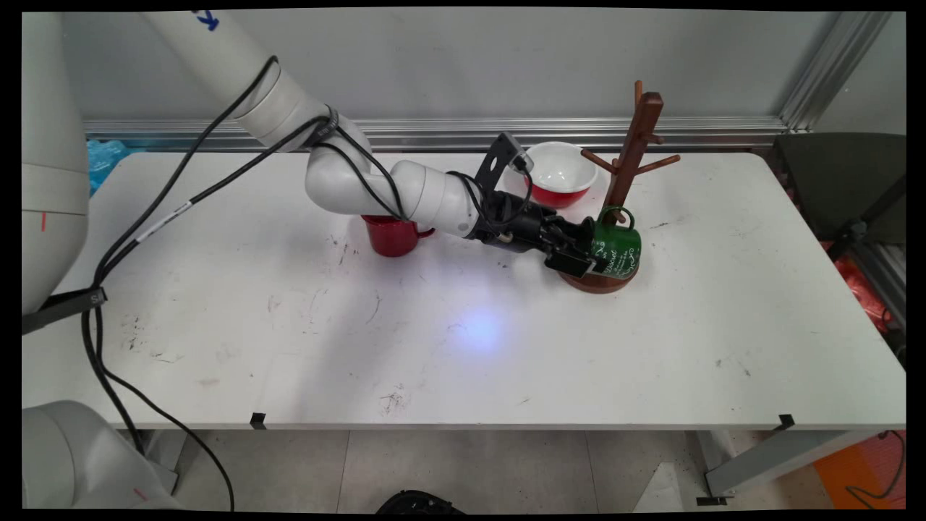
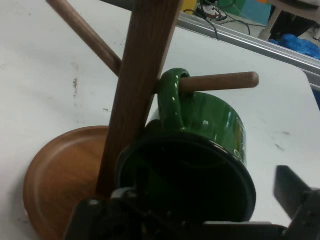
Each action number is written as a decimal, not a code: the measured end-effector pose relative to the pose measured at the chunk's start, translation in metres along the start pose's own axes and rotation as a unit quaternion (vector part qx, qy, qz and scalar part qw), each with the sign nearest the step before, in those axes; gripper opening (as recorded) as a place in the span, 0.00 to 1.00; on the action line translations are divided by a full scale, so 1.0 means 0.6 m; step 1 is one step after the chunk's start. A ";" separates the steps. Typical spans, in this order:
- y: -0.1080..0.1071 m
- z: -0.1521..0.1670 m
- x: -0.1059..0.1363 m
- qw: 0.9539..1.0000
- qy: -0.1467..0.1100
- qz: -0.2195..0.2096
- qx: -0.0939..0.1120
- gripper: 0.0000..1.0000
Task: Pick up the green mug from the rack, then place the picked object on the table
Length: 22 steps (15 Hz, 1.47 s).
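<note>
1. Green mug hangs on the wooden mug tree. Its handle is threaded over a low peg, just above the round base.
2. Mug appearance: glossy green enamel, dark rim, pale lettering on the side. It is tipped on its side, with the mouth turned toward the gripper.
3. End effector: released. The fingers straddle the mug. In the hand view a strip of table shows between the mug wall and one finger, so nothing is grasped.
4. Arm posture: reaches low across the white table from the left.
5. Surroundings: a red mug stands behind the forearm. A red bowl with a white inside sits near the tree, toward the wall.
</note>
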 end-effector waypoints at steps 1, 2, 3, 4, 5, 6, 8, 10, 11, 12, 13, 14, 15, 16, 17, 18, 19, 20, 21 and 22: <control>0.000 0.002 0.000 1.000 0.000 0.000 0.000 0.00; 0.000 0.003 0.000 1.000 0.001 0.000 0.000 0.00; 0.000 0.006 0.000 1.000 0.001 0.001 0.000 0.00; 0.001 0.007 0.000 1.000 0.001 0.001 0.000 0.00; 0.002 0.008 0.000 1.000 0.001 0.002 0.000 0.00; 0.003 0.008 0.000 1.000 0.000 0.002 -0.001 0.00; 0.006 0.008 -0.001 1.000 -0.001 0.001 -0.002 0.00; 0.011 0.008 0.000 1.000 -0.001 0.002 -0.004 0.00; 0.013 0.006 0.000 1.000 -0.001 0.001 -0.004 0.00; 0.018 0.003 0.001 1.000 -0.001 0.001 -0.005 0.00; 0.021 -0.001 0.001 1.000 -0.002 0.001 -0.005 0.00; 0.024 -0.004 0.002 1.000 -0.002 0.001 -0.006 0.00; 0.028 -0.010 0.002 1.000 -0.002 0.001 -0.006 0.00; 0.032 -0.016 0.003 1.000 -0.002 0.002 -0.007 0.00; 0.040 -0.024 0.006 1.000 -0.003 0.003 -0.009 0.00; 0.048 -0.034 0.009 1.000 -0.003 0.004 -0.011 0.00; 0.053 -0.041 0.010 1.000 -0.003 0.004 -0.012 0.00; 0.060 -0.048 0.012 1.000 -0.003 0.005 -0.014 0.00; 0.064 -0.052 0.014 1.000 -0.003 0.006 -0.016 0.00; 0.070 -0.059 0.016 1.000 -0.003 0.007 -0.018 0.00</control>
